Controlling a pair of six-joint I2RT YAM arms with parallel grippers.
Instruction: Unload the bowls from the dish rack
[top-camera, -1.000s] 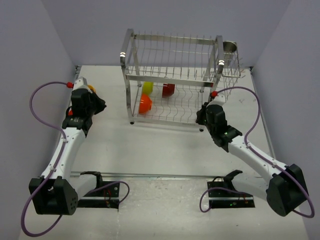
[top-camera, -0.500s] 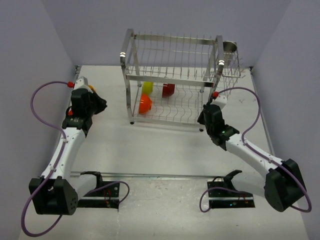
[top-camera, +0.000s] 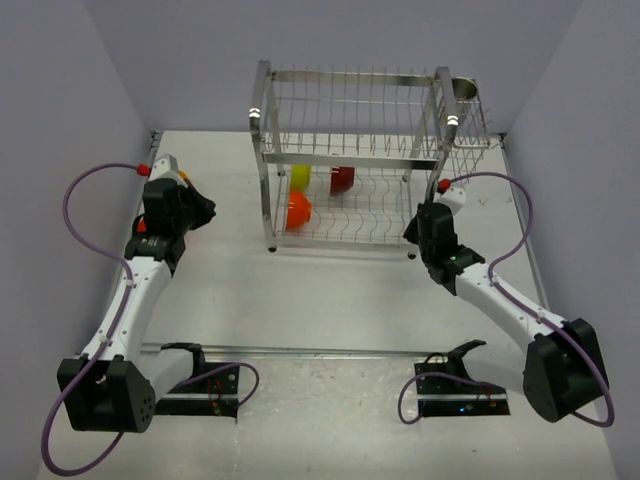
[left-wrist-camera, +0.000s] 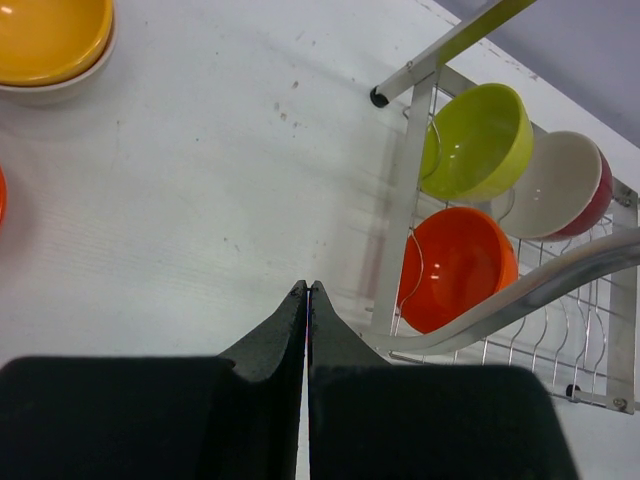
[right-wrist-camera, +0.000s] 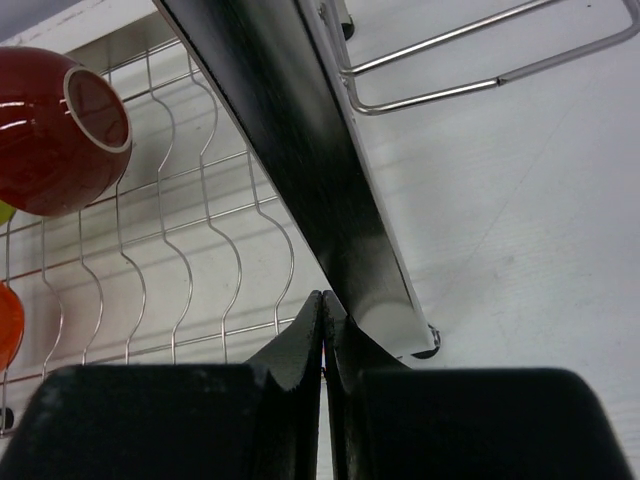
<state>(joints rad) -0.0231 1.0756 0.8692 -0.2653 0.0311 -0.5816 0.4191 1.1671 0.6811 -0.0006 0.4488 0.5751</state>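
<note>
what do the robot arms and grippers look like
The left arm and right arm have white links, black joint housings and black base blocks. A purple cable loops beside each, ending at a red cap near the wrist. The left gripper and right gripper have black fingers tapering to thin tips.

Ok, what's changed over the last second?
The dish rack slid slightly right, carrying its three bowls along. The right end effector, shut beside its front-right post, moved with it. Nothing grasped or released. The left end effector stayed shut and put.
</note>
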